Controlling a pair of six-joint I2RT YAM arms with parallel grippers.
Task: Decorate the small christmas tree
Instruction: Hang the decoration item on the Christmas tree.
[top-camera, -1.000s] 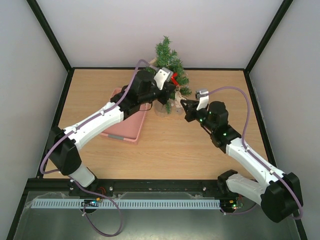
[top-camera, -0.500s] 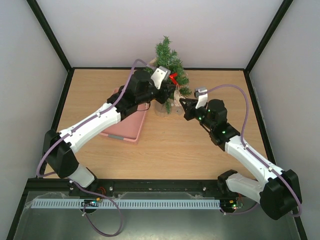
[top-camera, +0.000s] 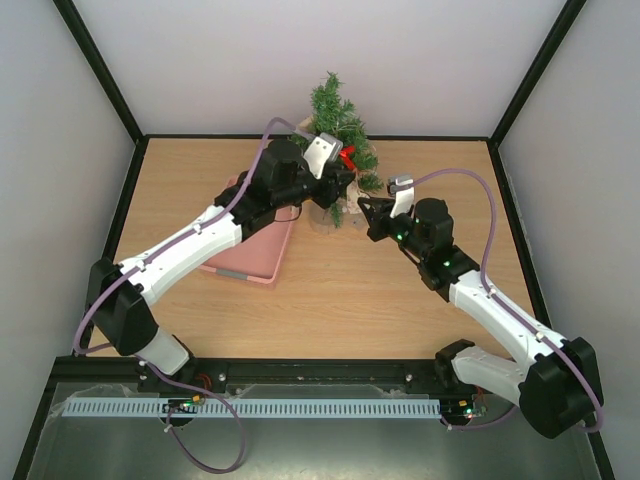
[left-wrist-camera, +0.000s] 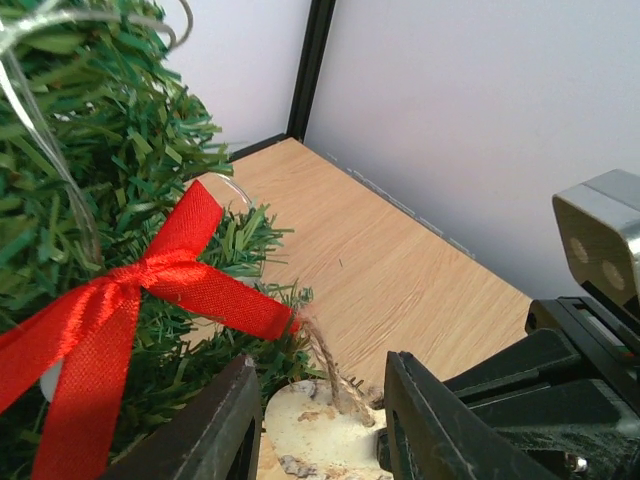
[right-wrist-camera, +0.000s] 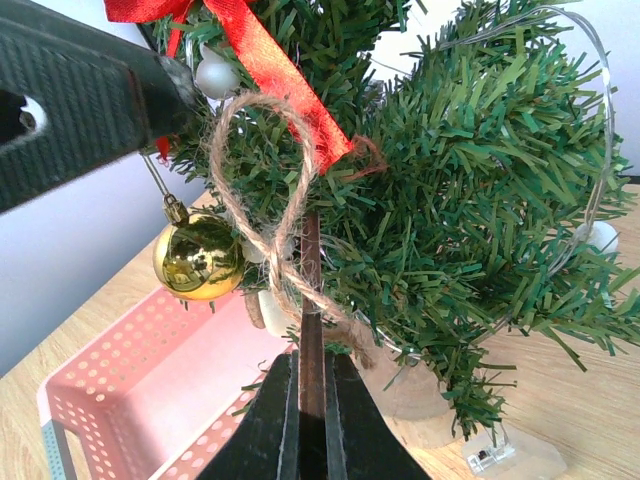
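The small christmas tree (top-camera: 337, 125) stands at the table's back middle and carries a red bow (left-wrist-camera: 150, 282), a gold ball (right-wrist-camera: 198, 257) and a wire of lights. My right gripper (top-camera: 366, 214) (right-wrist-camera: 311, 392) is shut on a thin flat disc ornament (right-wrist-camera: 311, 300), seen edge-on against the lower branches. The ornament's jute twine loop (right-wrist-camera: 268, 190) reaches up to the bow's tail. My left gripper (top-camera: 337, 188) (left-wrist-camera: 325, 425) is open, its fingers either side of the ornament's cream face (left-wrist-camera: 320, 415) and twine, not touching them.
A pink perforated basket (top-camera: 250, 250) (right-wrist-camera: 150, 380) lies left of the tree under the left arm. The tree's pale pot base (right-wrist-camera: 400, 385) and a small clear light switch (right-wrist-camera: 482, 455) sit on the wood. The back wall is close behind the tree.
The right wrist has edged slightly closer to the tree and the left slightly back from it. The right gripper stays shut on the ornament and the left stays open.
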